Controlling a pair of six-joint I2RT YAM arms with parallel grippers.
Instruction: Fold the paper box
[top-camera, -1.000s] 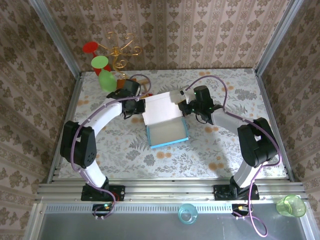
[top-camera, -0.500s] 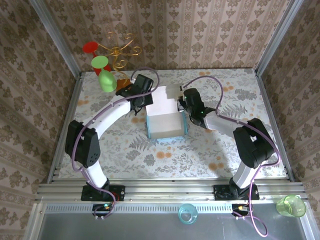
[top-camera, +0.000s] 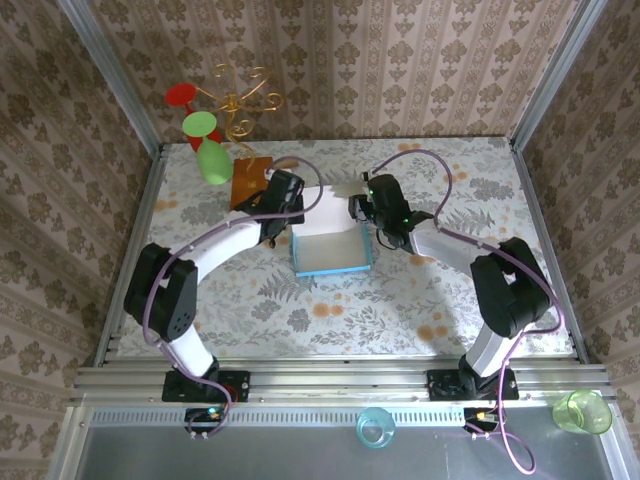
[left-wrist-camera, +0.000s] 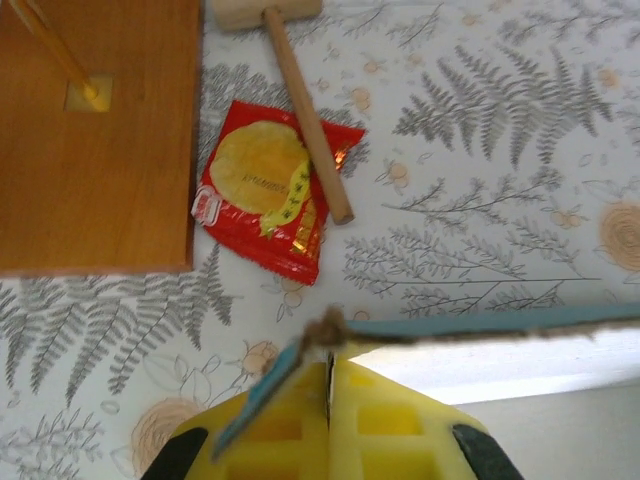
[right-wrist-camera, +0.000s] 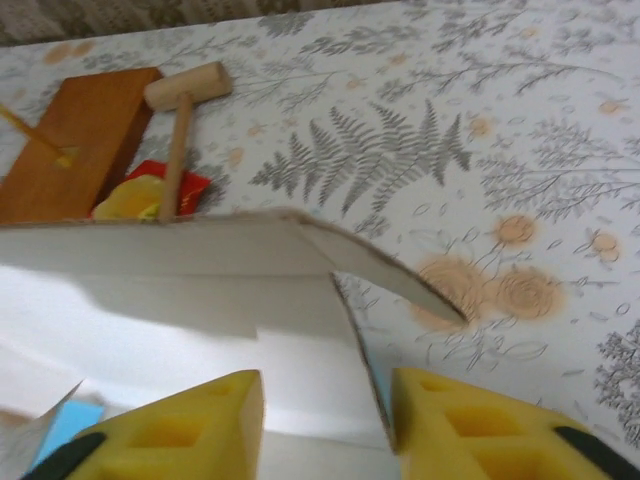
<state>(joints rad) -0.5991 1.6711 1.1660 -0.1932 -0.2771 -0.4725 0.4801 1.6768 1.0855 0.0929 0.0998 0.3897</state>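
Place: a robot test cell dressed up like a room in a home.
Walls: patterned wallpaper (top-camera: 400, 60) covers three sides, framed by bare aluminium posts (top-camera: 110, 75).
Table: the table (top-camera: 480, 180) has a homely fern-and-flower print.
Machines: the left arm (top-camera: 215, 245) and right arm (top-camera: 450, 240) are bolted to a metal rail (top-camera: 330, 381). The left end effector (left-wrist-camera: 330, 360) and right end effector (right-wrist-camera: 325, 385) carry yellow moulded pads.
Props: a wooden mallet (left-wrist-camera: 290, 90), red snack packet (left-wrist-camera: 265, 190), wooden board (left-wrist-camera: 95, 130), teal cup (top-camera: 375, 427) and green cup (top-camera: 582, 411).

High rear overhead camera, close low wrist cameras, sharing wooden board (left-wrist-camera: 95, 150)
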